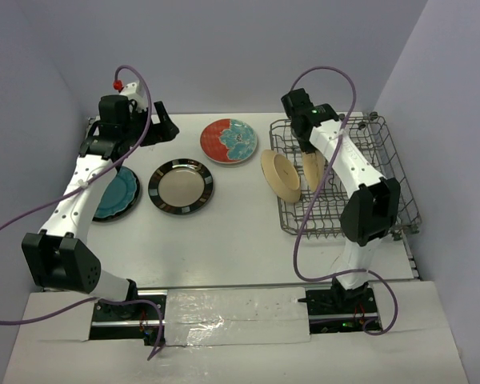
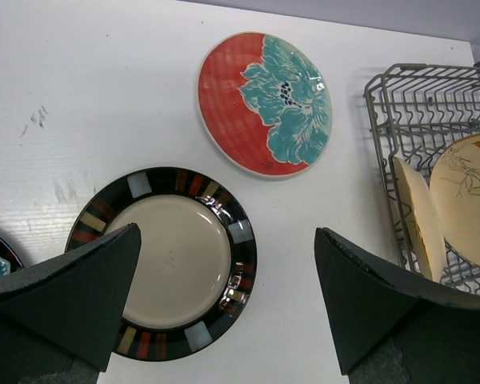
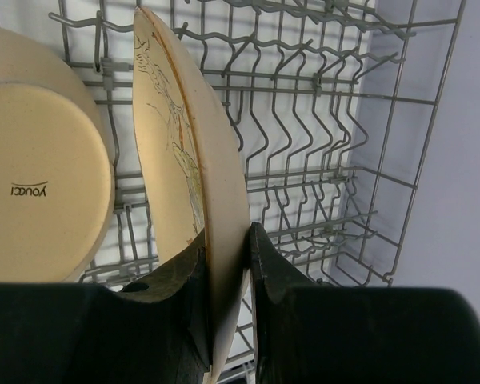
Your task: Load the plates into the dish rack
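Rack (image 1: 396,152) stands at the right of the surface (image 1: 240,232). Right gripper (image 3: 224,272) pinches a floral plate (image 3: 184,160) by its rim, upright and edge-on over the tines. Whether it is seated is unclear. Second beige plate (image 3: 40,176) leans close on its left, with free slots to its right. Left gripper (image 2: 228,236) hangs open over the striped plate (image 2: 168,256). Red plate (image 2: 264,100) and teal plate (image 1: 116,194) lie flat, apart from the rack.

Place: a robot test cell in a lab.
Enclosure: plain pale walls (image 1: 224,56) box in a white desk (image 1: 240,240) on three sides.
Rig: left arm (image 1: 80,192) and right arm (image 1: 356,172) bolted at the near edge, purple cables (image 1: 298,240) looping loose, tape (image 1: 224,320) along the front.
Props: plates (image 1: 181,186) and a dish rack (image 1: 396,160) set on the desk.
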Controlling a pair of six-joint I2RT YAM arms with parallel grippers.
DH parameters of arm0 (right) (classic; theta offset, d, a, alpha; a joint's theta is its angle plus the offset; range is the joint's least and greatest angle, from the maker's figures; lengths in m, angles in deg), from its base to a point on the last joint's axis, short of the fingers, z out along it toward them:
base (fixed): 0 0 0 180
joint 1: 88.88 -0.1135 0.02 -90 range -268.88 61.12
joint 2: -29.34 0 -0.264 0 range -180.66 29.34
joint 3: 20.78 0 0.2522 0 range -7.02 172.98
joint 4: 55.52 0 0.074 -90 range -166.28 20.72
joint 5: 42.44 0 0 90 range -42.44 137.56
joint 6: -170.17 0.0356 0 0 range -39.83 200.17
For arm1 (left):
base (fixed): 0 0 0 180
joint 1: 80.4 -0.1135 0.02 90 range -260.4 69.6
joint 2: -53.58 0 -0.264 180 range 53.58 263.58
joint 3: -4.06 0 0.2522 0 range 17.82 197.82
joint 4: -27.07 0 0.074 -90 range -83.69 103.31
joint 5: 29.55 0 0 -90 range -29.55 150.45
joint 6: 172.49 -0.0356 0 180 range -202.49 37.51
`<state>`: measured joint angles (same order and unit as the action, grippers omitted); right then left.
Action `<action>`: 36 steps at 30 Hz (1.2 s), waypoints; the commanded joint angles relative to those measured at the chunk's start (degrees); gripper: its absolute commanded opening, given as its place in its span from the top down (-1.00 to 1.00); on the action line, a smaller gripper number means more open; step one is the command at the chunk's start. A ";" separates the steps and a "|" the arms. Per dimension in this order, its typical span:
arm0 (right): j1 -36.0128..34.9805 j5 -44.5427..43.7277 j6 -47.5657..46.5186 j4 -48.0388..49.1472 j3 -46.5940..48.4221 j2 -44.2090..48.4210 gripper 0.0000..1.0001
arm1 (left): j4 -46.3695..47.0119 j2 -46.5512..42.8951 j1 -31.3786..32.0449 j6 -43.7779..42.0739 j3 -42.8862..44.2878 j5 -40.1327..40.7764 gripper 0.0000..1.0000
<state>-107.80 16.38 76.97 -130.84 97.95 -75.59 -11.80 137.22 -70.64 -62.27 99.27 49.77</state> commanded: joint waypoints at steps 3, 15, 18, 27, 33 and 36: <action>-2.79 -6.09 1.26 4.87 0.68 -0.98 0.83 | -0.21 -0.32 -1.14 -0.98 0.38 0.83 -0.98; -6.04 -5.40 1.80 3.38 1.38 -4.15 -0.38 | -0.56 -0.40 -2.99 -0.63 0.46 0.75 -0.98; -7.09 0.12 1.88 1.80 2.25 -3.53 -0.43 | 0.40 -0.58 -3.78 -0.80 -0.24 -1.09 -0.98; -7.19 17.54 2.76 -2.16 5.16 -3.09 -0.46 | -1.26 1.79 -11.23 -2.91 0.37 -14.80 -0.99; -7.19 24.32 2.59 -2.42 6.74 -2.83 -0.47 | -1.17 1.79 -14.68 -8.44 -2.26 -25.97 -0.98; -7.10 27.83 2.50 -2.60 7.44 -2.65 -0.49 | -1.79 1.53 -15.64 -9.42 -2.79 -27.03 -0.98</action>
<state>-114.53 38.53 79.02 -132.59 102.08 -80.61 -13.33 139.54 -85.53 -68.65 96.69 28.53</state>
